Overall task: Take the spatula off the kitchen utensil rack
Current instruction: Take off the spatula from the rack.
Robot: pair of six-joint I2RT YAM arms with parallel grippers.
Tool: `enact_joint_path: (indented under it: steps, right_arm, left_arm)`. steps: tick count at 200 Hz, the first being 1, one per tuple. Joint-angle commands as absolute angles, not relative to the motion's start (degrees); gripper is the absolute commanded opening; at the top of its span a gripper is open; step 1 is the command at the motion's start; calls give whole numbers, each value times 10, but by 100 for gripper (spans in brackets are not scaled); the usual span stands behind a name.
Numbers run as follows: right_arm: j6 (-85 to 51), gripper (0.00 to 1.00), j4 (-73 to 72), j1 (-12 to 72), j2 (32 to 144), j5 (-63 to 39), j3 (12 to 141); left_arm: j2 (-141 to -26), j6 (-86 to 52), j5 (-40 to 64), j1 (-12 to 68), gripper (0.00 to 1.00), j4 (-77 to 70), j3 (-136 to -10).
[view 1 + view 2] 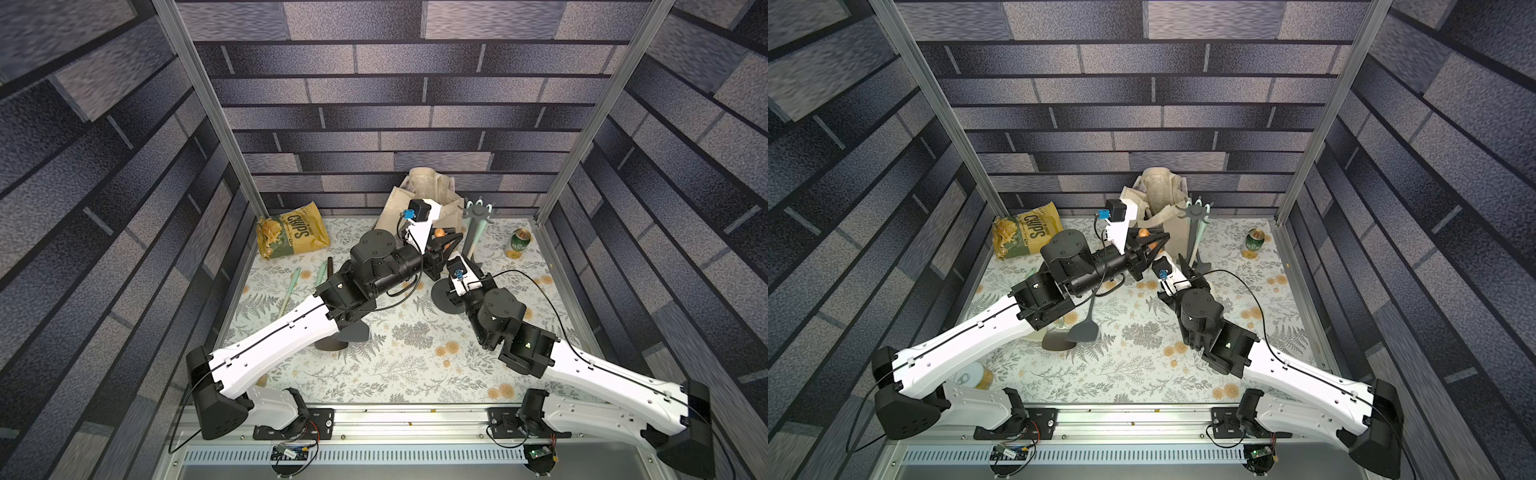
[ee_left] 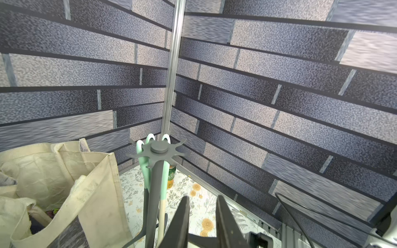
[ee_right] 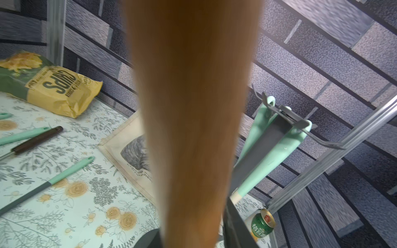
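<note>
The spatula's orange wooden handle [image 3: 193, 107] stands nearly upright just left of the kitchen utensil rack [image 1: 478, 216], free of its hooks; the head is hidden. In both top views my left gripper [image 1: 457, 239] is shut on the handle's upper end [image 1: 1144, 232]. The left wrist view shows only a narrow gap at the left gripper [image 2: 202, 198], with no handle in it. Lower down, my right gripper [image 3: 191, 223] stands slightly open around the handle, a sliver of gap beside one finger. Mint-handled utensils [image 2: 142, 158] hang from the rack's star top [image 2: 160, 149].
A beige tote bag [image 1: 419, 195] stands behind the grippers, a chips bag [image 1: 293, 235] at the back left and a green can [image 1: 519, 243] right of the rack. Loose utensils [image 3: 71, 169] lie on the left of the table. A dark flat-headed utensil [image 1: 1084, 328] lies under my left arm.
</note>
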State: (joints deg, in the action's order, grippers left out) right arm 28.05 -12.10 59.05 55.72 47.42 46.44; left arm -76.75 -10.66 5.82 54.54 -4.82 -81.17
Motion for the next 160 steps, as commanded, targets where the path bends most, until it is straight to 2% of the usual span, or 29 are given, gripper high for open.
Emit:
enact_joint_path:
  steps: [1,19,71,103,121,160]
  right_arm:
    - [251,38,-89,591,532,437,478]
    - [242,43,-72,591,510,399,471]
    - [211,48,-7,591,499,300,474]
    - [192,49,-8,590,497,298,474]
    - [191,50,-2,590,495,309,474]
    - [166,53,51,578,507,325,505]
  left_arm:
    - [-706,-64,105,539,0,39,-851]
    - [-678,-37,87,523,0,102,-863]
    - [-634,-22,49,466,0,126,-844]
    - [-630,-2,31,433,0,157,-847]
    - [-628,-8,80,386,0,183,-857]
    - [-665,-22,281,251,0,273,-922]
